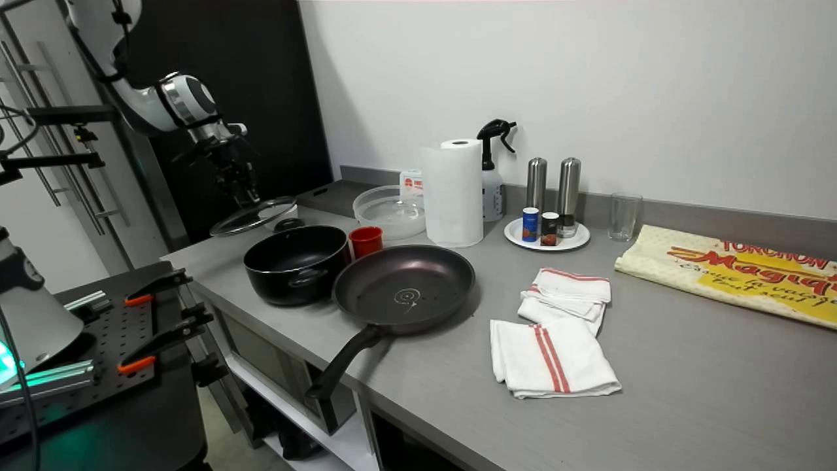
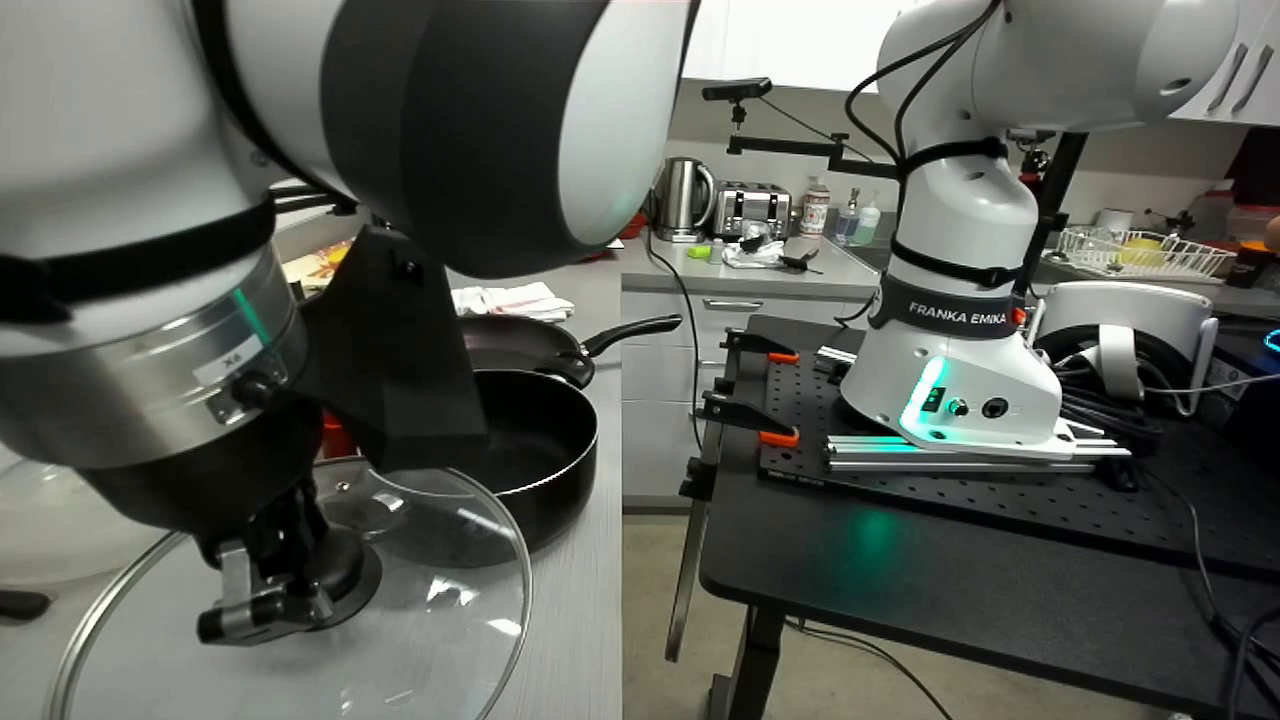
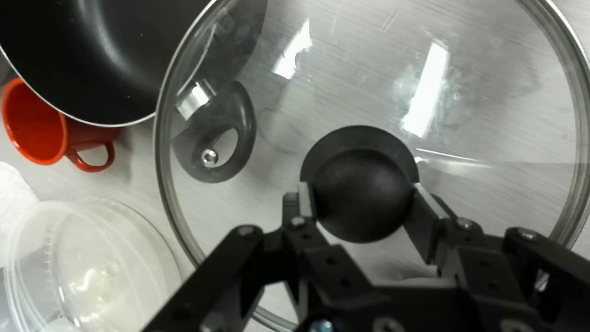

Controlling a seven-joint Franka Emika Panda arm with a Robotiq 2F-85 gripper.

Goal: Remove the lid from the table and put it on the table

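The lid [image 1: 252, 218] is a round clear glass dome with a thin rim and a black knob. It also shows in an exterior view [image 2: 450, 610] and fills much of the wrist view [image 3: 350, 92]. My gripper [image 3: 362, 196] has its fingers against both sides of the knob; it also shows in an exterior view [image 1: 247, 196]. The lid hangs above the grey table [image 1: 444, 366], beyond the small black pot [image 1: 291, 281], and looks slightly tilted in that view. The pot is uncovered. In the wrist view the lid overlaps the pot's edge and handle.
A red cup [image 1: 365, 241] and a clear plastic container [image 1: 392, 216] stand close to the pot. A black frying pan [image 1: 405, 294] has its handle over the table's front edge. A paper towel roll [image 1: 453, 196] stands behind, with white towels [image 1: 556, 360] farther along.
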